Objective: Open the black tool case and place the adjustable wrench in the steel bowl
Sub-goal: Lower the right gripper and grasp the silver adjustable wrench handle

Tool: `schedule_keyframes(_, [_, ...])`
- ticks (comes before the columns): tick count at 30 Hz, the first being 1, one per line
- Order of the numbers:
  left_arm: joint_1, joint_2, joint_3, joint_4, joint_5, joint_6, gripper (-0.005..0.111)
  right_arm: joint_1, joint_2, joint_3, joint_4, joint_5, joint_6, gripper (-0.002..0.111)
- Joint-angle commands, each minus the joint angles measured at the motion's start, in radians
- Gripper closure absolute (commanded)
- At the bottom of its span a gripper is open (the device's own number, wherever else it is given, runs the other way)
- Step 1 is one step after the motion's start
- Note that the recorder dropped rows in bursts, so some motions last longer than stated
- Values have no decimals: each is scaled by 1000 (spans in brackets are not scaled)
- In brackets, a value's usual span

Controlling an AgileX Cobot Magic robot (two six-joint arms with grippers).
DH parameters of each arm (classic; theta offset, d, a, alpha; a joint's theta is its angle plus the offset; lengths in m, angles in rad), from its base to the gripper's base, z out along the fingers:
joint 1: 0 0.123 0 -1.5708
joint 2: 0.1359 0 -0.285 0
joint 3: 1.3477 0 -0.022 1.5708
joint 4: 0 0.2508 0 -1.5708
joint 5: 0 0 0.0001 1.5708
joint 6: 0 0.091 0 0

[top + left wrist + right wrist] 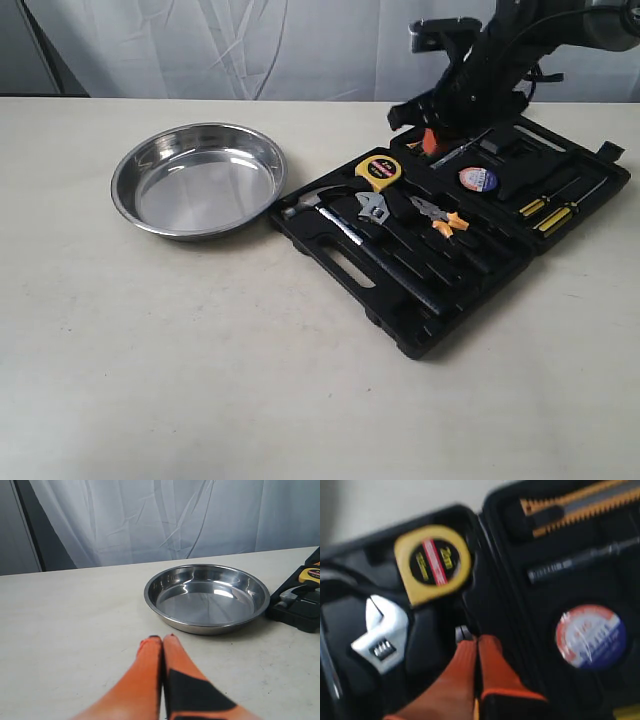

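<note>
hovering with right pincer (476,641) closed, empty. risks knocking the adjustable wrench (380,635) beside its tips askew in the black tool case (395,325) unless opened first.

In the exterior view's upper right, the right arm (490,70) runs off the top edge and hides the case's (400,335) far corner. The right wrist view is blurred: the tape measure's (432,562) print is just readable, but the wrench's (382,635) handle cannot be made out.

Wrench (373,207) seemingly slotted in open case (480,272), beside steel bowl (130,180).
</note>
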Motion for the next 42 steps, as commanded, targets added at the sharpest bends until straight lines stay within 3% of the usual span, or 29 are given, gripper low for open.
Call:
schedule_keyframes(1, [-6,-5,5,4,1,1,107,-2,0,-6,-64,229,7,109])
schedule_keyframes(8, [-6,-5,5,4,1,1,107,16,0,-6,86,331,-137,106])
schedule_keyframes(15, [-6,-5,5,4,1,1,107,88,40,-6,101,335,-230,62])
schedule_keyframes(17, [-6,-5,5,4,1,1,107,110,58,-6,63,310,-232,58])
schedule_keyframes(26, [-6,-5,5,4,1,1,107,167,108,-6,-141,205,-141,59])
schedule_keyframes(35, [-6,-5,5,4,1,1,107,167,168,-6,-141,198,-141,61])
schedule_keyframes(42, [-6,-5,5,4,1,1,107,167,168,-6,-141,156,-139,109])
